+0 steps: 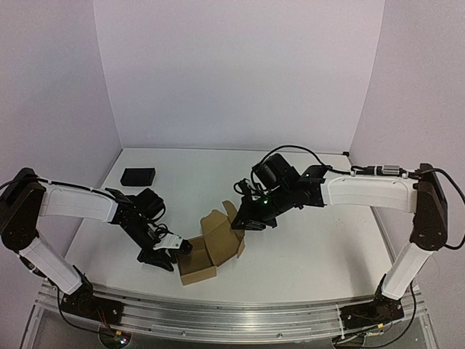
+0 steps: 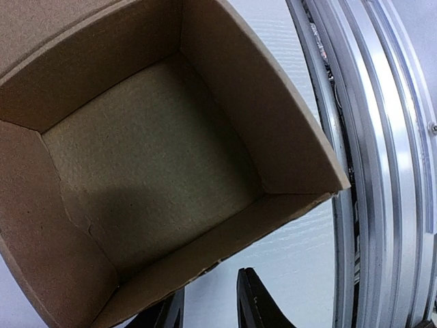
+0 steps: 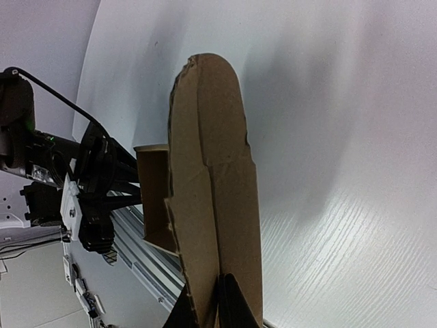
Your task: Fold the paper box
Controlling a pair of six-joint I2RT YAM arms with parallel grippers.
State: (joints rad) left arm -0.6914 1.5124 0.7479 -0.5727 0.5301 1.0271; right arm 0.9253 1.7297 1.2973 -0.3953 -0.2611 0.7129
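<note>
The paper box [image 1: 207,254] sits on the white counter [image 1: 312,247] a little left of center in the overhead view, near the bottom of the frame. It is half formed: a squarish brown tray with its walls up and its flaps loose and open toward the upper right.

The right hand [image 1: 238,224] reaches in from the right and meets the upper right flap. In its wrist view the rounded flap [image 3: 212,191] rises up the middle of the frame from between the dark fingers [image 3: 232,307] at the bottom edge. They are pressed together on the cardboard, pinching it.

The left hand [image 1: 174,247] lies low on the counter at the box's left side, touching or just beside its wall. Its wrist view looks straight into the open box [image 2: 150,157], with the floor and four walls filling the frame. Two dark fingers [image 2: 256,307] show at the bottom edge with a narrow gap between them, their tips ending right at the nearest wall. Whether they clamp that wall I cannot tell.

An aluminium rail [image 2: 382,171] runs down the right of that view. A small black rectangular object [image 1: 138,176] lies flat in the upper left of the counter, well apart from the box.
</note>
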